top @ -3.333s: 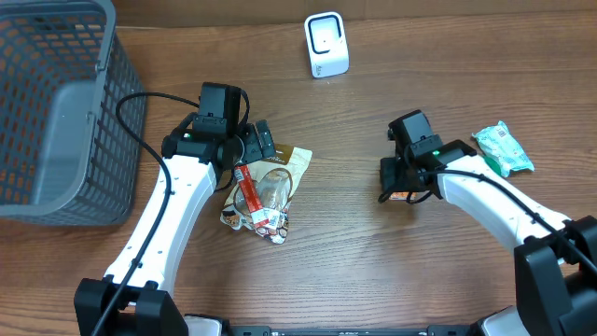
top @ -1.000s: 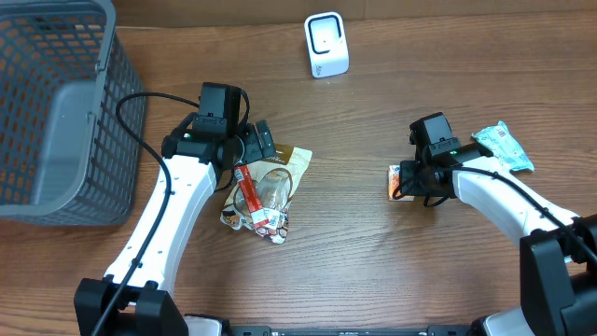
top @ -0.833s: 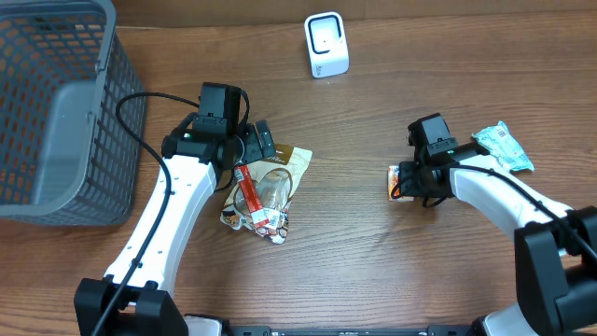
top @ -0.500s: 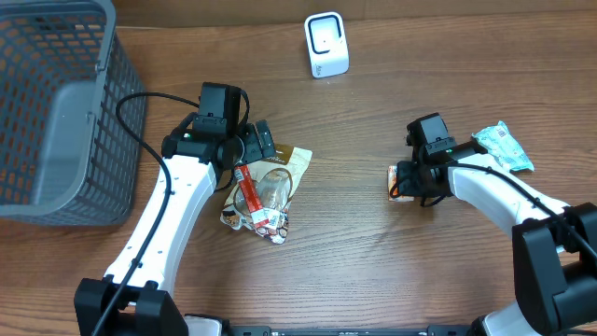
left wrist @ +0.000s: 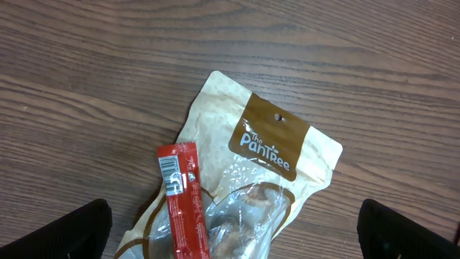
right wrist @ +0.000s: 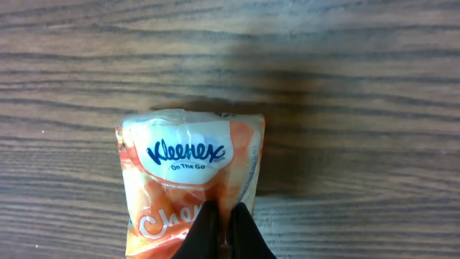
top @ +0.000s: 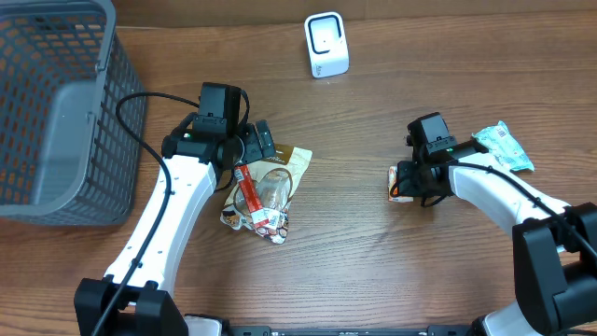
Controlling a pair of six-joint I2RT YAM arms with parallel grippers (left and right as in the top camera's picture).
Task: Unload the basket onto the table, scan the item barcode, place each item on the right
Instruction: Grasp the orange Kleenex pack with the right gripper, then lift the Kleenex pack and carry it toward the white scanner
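Observation:
An orange Kleenex tissue pack (right wrist: 190,162) lies flat on the wooden table, right of centre in the overhead view (top: 397,181). My right gripper (right wrist: 223,224) is shut on the pack's near edge, pinching a fold of its wrapper between the black fingers (right wrist: 205,232); overhead it shows as the right gripper (top: 411,179). My left gripper (left wrist: 233,234) stands wide open over a tan Pantree pouch (left wrist: 267,141) with a red stick packet (left wrist: 183,208) lying on it; from overhead it shows as the left gripper (top: 254,145). No barcode shows on the tissue pack.
A white scanner (top: 326,44) stands at the back centre. A grey mesh basket (top: 56,103) fills the far left. A green packet (top: 504,147) lies on the right, just behind my right arm.
My right gripper came down onto the tissue pack, then closed its jaws on the pack's near edge. The left arm and its pouch have not moved.

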